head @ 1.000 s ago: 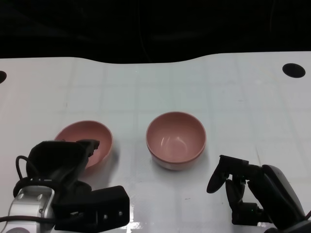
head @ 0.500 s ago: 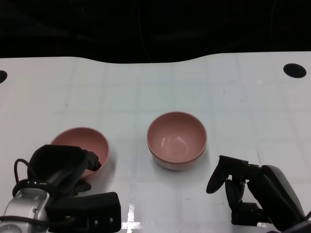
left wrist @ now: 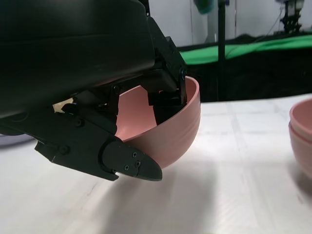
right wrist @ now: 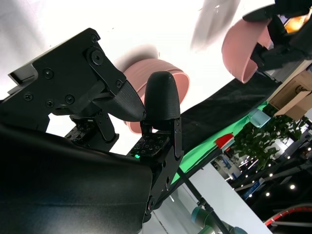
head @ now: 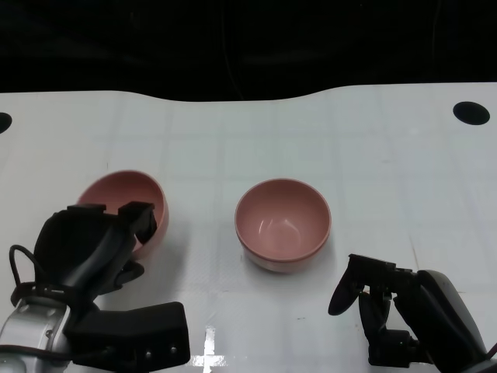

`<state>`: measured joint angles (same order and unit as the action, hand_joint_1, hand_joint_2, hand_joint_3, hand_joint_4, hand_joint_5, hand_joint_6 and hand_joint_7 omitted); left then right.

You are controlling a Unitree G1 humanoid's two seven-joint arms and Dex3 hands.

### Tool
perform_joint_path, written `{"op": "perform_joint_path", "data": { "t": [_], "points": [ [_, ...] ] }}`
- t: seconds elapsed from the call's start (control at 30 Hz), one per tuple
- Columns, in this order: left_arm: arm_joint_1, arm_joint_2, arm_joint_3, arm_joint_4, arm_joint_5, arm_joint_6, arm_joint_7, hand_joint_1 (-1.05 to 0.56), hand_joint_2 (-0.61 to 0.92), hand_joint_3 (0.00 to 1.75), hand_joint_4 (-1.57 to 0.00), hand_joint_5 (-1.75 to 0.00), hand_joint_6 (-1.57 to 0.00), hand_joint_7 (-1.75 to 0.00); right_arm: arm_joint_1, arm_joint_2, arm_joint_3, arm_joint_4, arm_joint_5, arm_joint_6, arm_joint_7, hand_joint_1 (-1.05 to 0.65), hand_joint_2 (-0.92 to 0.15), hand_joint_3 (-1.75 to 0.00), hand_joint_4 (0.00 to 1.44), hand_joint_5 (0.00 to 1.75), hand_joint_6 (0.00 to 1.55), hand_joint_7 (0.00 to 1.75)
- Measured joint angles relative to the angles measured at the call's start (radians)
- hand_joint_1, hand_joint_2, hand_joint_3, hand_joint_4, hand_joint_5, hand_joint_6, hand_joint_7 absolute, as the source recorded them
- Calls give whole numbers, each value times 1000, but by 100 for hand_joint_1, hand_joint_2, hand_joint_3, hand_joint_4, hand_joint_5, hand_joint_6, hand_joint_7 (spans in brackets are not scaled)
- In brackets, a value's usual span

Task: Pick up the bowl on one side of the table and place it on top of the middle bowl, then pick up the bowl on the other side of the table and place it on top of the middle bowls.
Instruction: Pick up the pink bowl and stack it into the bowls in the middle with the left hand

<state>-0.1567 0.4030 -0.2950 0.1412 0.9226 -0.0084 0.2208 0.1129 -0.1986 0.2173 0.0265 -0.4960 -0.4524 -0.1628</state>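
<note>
My left hand [head: 93, 249] grips a pink bowl [head: 124, 203] by its rim and holds it tilted above the table's left part. The left wrist view shows fingers [left wrist: 126, 163] under the bowl [left wrist: 170, 131] and others hooked over its rim, with the bowl clear of the table. In the middle stands a pink bowl stack [head: 283, 224], one bowl nested in another; its edge [left wrist: 301, 131] shows a seam between the two. My right hand [head: 380, 303] hovers low at the stack's right front, fingers closed and holding nothing. The right wrist view looks past its fingers [right wrist: 163, 100] to the stack [right wrist: 183, 80] and the held bowl [right wrist: 243, 48].
The white table [head: 349, 155] ends at a dark curved far edge. Black round holes sit at its far right [head: 470, 113] and far left [head: 2, 122]. Beyond the table are a green cloth [left wrist: 253, 46] and stands.
The left hand has lifted the pink bowl off the table and tipped it onto its side. The right hand has hardly moved. The middle stack has not moved.
</note>
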Motion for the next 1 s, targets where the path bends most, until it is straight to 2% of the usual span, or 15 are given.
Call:
{"op": "perform_joint_path", "data": {
  "t": [0.13, 0.17, 0.27, 0.33, 0.4, 0.47, 0.5, 0.57, 0.63, 0.8, 1.0],
  "points": [
    [0, 6, 4, -31, -8, -25, 21, -24, 87, 22, -82, -175, -85, -108, 0, 0, 0, 0, 0, 2, 0, -12, -18, -154, 91, 175, 82, 143],
    [0, 6, 6, -36, -11, -32, 23, -24, 87, 23, -82, -175, -83, -112, 0, 0, 0, 0, 0, 3, 0, -12, -18, -154, 91, 175, 82, 143],
    [-4, 6, 13, -46, -30, -48, 23, -25, 86, 31, -82, -175, -70, -145, 0, 0, -1, 0, 0, 4, 0, -11, -18, -153, 91, 175, 81, 142],
    [-19, 4, 14, -59, -38, -56, 22, -24, 82, 41, -82, -175, -66, -159, -1, 0, -1, 1, 0, 4, 0, -11, -18, -153, 91, 175, 81, 142],
    [-37, -4, 16, -74, -55, -58, 15, -24, 70, 61, -82, -175, -68, -154, -4, 0, -1, 1, 0, 4, 0, -11, -18, -153, 91, 175, 81, 142],
    [-57, -17, 14, -80, -68, -61, -6, -24, 63, 74, -82, -175, -75, -137, -7, 0, -1, 1, 0, 4, 0, -11, -18, -153, 91, 175, 81, 142],
    [-68, -23, 12, -82, -71, -60, -18, -23, 58, 82, -82, -175, -74, -139, -8, 0, -1, 1, 0, 5, 0, -12, -18, -153, 91, 175, 81, 142],
    [-86, -31, 5, -85, -75, -61, -38, -21, 53, 89, -83, -175, -75, -142, -8, 0, -1, 1, 0, 7, 1, -12, -19, -153, 91, 175, 81, 142],
    [-106, -39, -8, -85, -89, -71, -54, -20, 51, 91, -83, -175, -75, -143, -9, 0, 0, 1, 0, 8, 1, -12, -19, -153, 90, 175, 81, 142],
    [-145, -69, -32, -85, -109, -91, -95, -21, 53, 92, -82, -175, -82, -124, -14, 0, 0, 6, 0, 8, 1, -12, -18, -153, 91, 175, 82, 143],
    [-160, -92, -53, -84, -116, -101, -125, -23, 55, 93, -82, -175, -84, -123, -19, 0, 3, 12, -5, 8, 1, -12, -18, -153, 91, 175, 82, 143]
  ]
}}
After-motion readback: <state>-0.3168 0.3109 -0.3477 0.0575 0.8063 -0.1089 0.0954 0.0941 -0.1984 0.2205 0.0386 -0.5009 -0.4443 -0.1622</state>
